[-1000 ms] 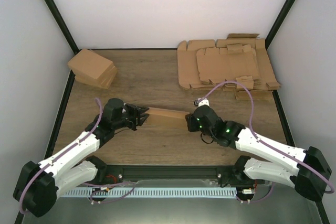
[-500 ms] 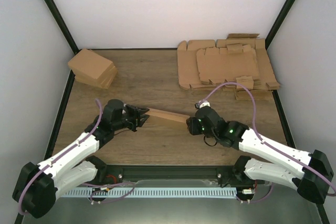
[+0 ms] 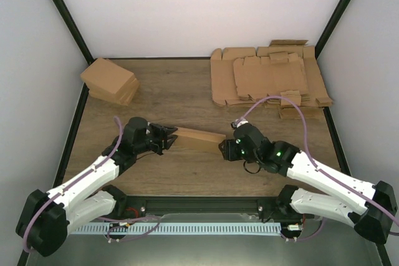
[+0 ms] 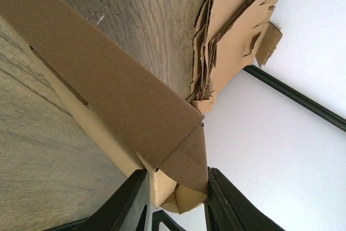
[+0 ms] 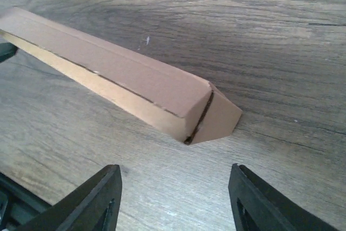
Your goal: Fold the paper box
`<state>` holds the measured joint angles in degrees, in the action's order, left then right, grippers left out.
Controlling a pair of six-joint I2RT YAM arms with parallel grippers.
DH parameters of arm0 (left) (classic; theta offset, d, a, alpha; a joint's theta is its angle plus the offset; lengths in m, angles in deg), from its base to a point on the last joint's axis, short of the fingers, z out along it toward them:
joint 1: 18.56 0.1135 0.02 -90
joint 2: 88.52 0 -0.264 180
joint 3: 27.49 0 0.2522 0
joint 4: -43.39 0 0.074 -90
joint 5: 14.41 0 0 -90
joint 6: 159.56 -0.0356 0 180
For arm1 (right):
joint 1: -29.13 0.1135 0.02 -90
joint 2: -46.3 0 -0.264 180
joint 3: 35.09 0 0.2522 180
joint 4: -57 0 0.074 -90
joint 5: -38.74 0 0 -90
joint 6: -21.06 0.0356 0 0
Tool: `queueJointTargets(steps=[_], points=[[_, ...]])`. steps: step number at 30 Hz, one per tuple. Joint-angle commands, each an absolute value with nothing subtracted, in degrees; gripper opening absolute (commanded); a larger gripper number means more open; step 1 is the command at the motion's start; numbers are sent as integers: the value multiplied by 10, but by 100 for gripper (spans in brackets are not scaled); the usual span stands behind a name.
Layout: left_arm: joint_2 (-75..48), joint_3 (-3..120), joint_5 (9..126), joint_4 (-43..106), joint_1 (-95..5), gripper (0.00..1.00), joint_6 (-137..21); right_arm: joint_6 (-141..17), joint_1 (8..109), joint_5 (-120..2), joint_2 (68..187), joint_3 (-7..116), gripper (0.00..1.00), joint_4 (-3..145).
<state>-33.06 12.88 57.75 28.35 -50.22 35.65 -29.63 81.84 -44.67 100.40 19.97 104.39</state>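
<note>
The paper box [image 3: 201, 137] is folded into a long, narrow brown carton that is held up above the wooden table between the two arms. My left gripper [image 3: 167, 138] is shut on its left end. In the left wrist view the end flap of the box [image 4: 108, 85] sits pinched between the fingers of that gripper [image 4: 175, 181]. My right gripper [image 3: 223, 149] stands open just short of the right end. In the right wrist view the box [image 5: 135, 79] lies ahead of the open gripper [image 5: 174, 172], its tapered end flap almost shut, with bare table between the fingers.
A thick pile of flat cardboard sheets [image 3: 268, 82] lies at the back right. A pile of folded cartons [image 3: 111, 81] sits at the back left. Black frame posts [image 3: 62, 14] rise at both back corners, with white walls behind.
My right gripper has opened, let go of the box's right end and drawn back a little. The left gripper keeps its hold on the left end.
</note>
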Motion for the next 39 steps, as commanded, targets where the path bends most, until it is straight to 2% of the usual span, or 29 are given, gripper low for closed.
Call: queueJointTargets(steps=[1, 7, 10, 21, 23, 24, 29, 32, 39], points=[[-313, 123, 585, 230, -505, 30, 353, -267, 822, -462, 992, 260, 59, 1076], [-309, 125, 586, 231, -505, 30, 354, -174, 785, -500, 1005, 310, 60, 1123], [-308, 126, 587, 230, -505, 30, 354, -128, 757, -540, 1003, 303, 73, 1119], [-309, 128, 591, 225, -505, 30, 355, -17, 685, -615, 983, 267, 79, 1085], [-307, 129, 590, 226, -505, 30, 354, -1, 682, -622, 977, 259, 91, 1075], [-307, 129, 590, 225, -505, 30, 355, 6, 680, -625, 976, 256, 92, 1071], [-306, 130, 591, 226, -505, 30, 355, 45, 680, -646, 968, 227, 89, 1034], [-305, 130, 590, 226, -506, 30, 355, 68, 680, -656, 960, 197, 78, 995], [-305, 130, 591, 226, -505, 30, 355, 89, 661, -676, 987, 165, 74, 943]])
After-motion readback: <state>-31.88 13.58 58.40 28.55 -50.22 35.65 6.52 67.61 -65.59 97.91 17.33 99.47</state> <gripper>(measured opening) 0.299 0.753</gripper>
